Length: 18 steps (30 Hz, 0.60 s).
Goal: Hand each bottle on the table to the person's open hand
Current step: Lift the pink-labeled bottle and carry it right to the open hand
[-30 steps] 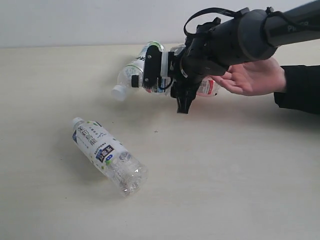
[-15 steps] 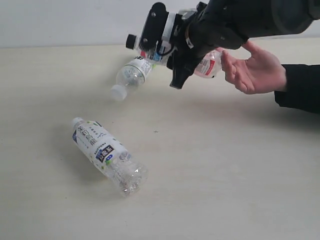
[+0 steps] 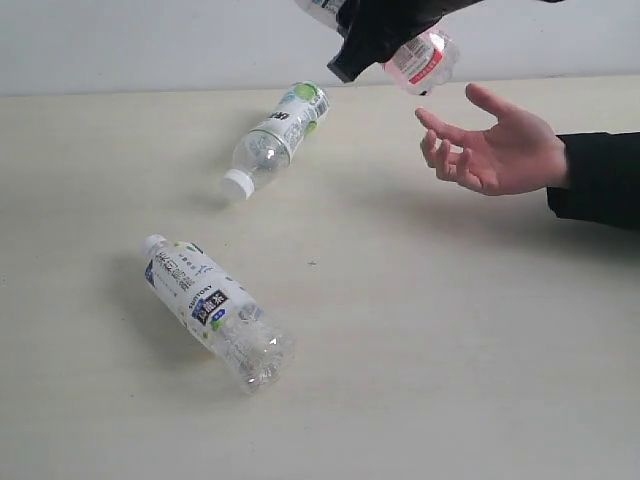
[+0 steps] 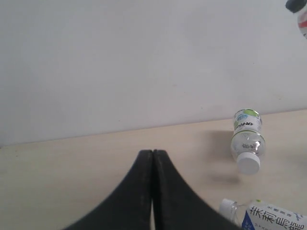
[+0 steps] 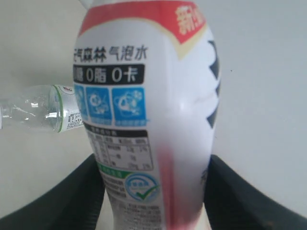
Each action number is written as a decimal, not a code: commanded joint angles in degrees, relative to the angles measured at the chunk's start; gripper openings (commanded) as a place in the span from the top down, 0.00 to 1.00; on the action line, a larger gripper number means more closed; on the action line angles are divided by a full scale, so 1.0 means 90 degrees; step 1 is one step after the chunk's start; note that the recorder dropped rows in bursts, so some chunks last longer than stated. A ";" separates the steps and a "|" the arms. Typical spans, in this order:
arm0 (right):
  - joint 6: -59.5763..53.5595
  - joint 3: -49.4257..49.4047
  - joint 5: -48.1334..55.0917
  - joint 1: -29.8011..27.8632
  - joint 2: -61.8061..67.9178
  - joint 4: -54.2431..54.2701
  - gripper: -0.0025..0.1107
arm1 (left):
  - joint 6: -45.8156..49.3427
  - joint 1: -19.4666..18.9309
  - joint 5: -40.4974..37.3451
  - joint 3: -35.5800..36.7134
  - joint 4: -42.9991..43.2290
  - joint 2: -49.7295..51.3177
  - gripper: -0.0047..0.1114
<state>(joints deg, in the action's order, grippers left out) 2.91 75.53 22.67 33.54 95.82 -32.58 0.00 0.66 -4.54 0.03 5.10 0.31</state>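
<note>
While my right claw (image 5: 153, 203) stands partly spread, its two black fingers (image 5: 53, 201) press either side of the red-labelled bottle (image 5: 148, 120), which fills the wrist view with its white panel of blue icons and small print; I have it lifted clear of the table (image 3: 450, 350), up at the top edge of the exterior view, its clear rounded end poking out of my grip toward the right. Just below and to the right of that end waits the person's open hand (image 3: 500, 150), palm up, fingers spread, apart from the bottle and not touching it; a black sleeve (image 3: 600, 180) runs off behind the wrist. Further left, a white-capped bottle with a green band (image 3: 275, 140) lies on its side on the table, cap toward the camera; nearer the front, well apart from it, lies a second white-capped bottle (image 3: 215, 310) with a blue-and-black label, tilted across the pale wood. My left claw (image 4: 152, 182) is pressed fully together with nothing in it, well above the table and facing the white wall (image 4: 144, 62).
</note>
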 commanded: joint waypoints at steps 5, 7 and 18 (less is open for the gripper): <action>0.0879 0.0060 0.1413 -0.0017 -0.0528 -0.0018 0.97 | 0.0000 -0.0012 0.0024 -0.0004 0.0002 -0.0034 0.96; 0.1142 0.0179 0.2093 -0.0017 -0.0528 -0.0030 0.98 | 0.0000 -0.0012 0.0024 -0.0004 0.0002 -0.0034 0.96; 0.1608 0.0396 0.3539 -0.0952 -0.0365 0.1526 0.98 | 0.0000 -0.0012 0.0024 -0.0004 0.0002 -0.0034 0.96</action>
<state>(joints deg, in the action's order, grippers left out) 19.36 78.51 53.96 27.60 91.68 -25.23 0.00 0.66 -4.54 0.03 5.10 0.31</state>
